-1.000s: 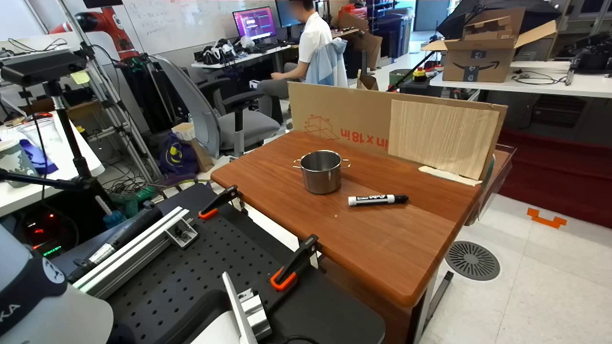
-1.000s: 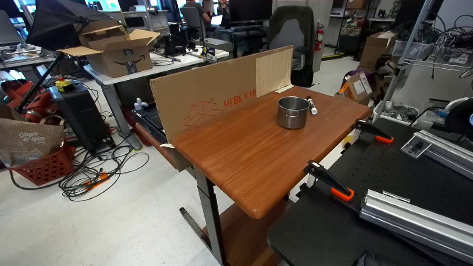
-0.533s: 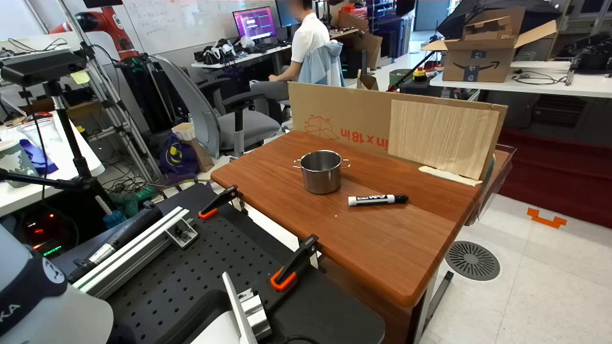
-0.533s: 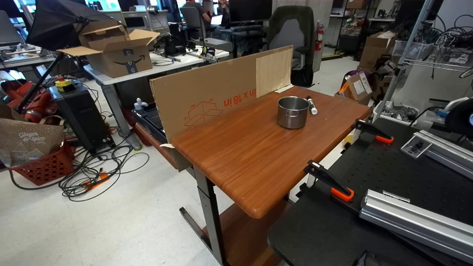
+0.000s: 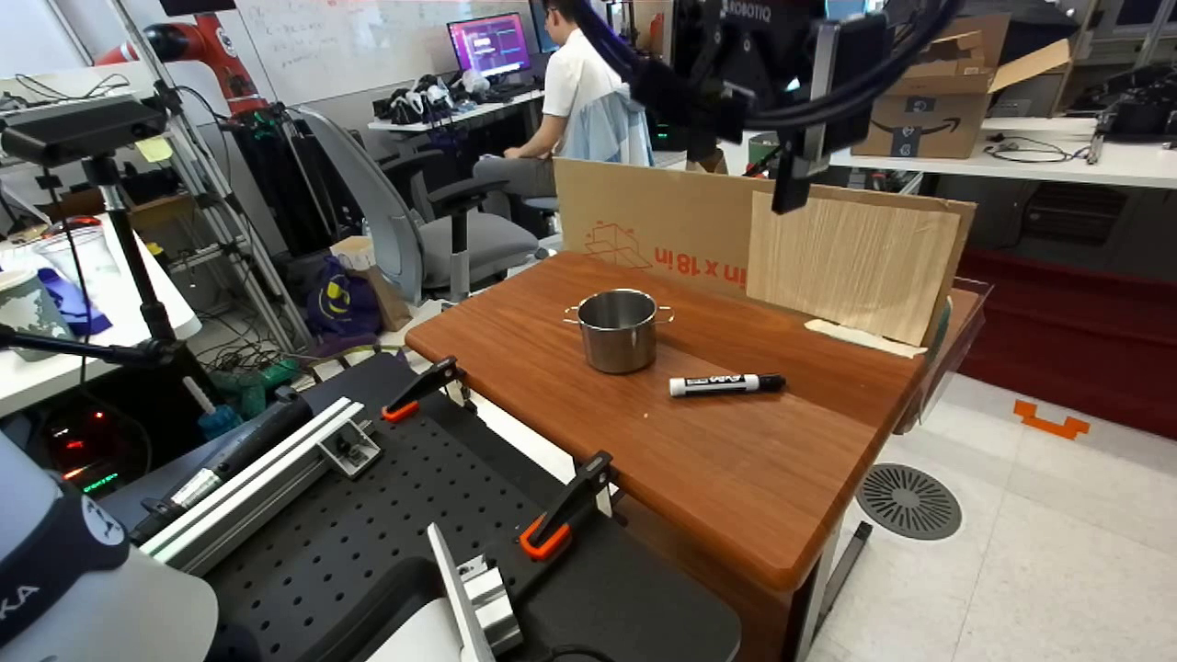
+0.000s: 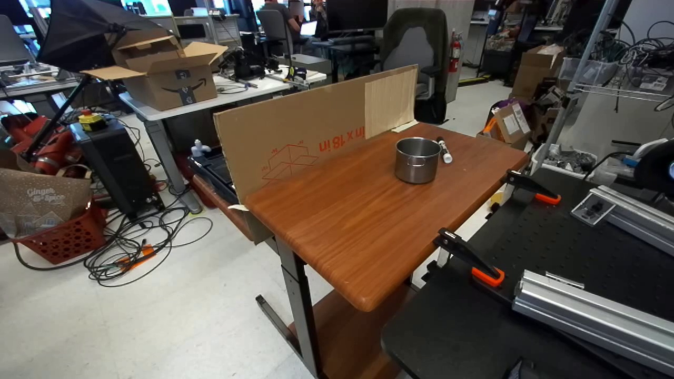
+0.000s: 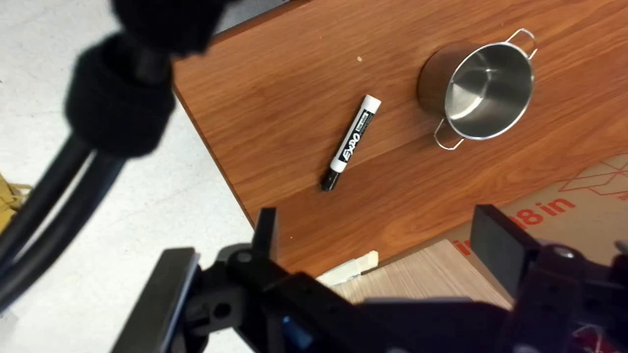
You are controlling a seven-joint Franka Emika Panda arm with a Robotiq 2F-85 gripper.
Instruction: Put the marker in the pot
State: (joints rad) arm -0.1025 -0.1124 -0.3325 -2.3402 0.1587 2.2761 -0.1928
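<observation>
The marker [image 5: 726,385] is white with a black label and black cap. It lies flat on the brown table, beside the pot and apart from it. It also shows in an exterior view [image 6: 445,150], partly behind the pot, and in the wrist view [image 7: 351,137]. The pot [image 5: 620,338] is silver metal with two wire handles. It stands upright, and its inside looks bare in the wrist view [image 7: 483,93]; it is also in an exterior view [image 6: 416,166]. My gripper [image 7: 378,211] is open and empty, high above the table. In an exterior view it hangs at the top edge [image 5: 782,161].
A cardboard panel [image 5: 662,207] with a wood-grain sheet [image 5: 851,262] stands along the table's back edge [image 6: 316,131]. Two black and orange clamps [image 5: 570,510] grip the near edge. A black perforated board [image 5: 368,524] with metal rails adjoins the table.
My gripper has come into an exterior view from the top edge, above the table and in front of the cardboard panel. The marker and the pot have not moved.
</observation>
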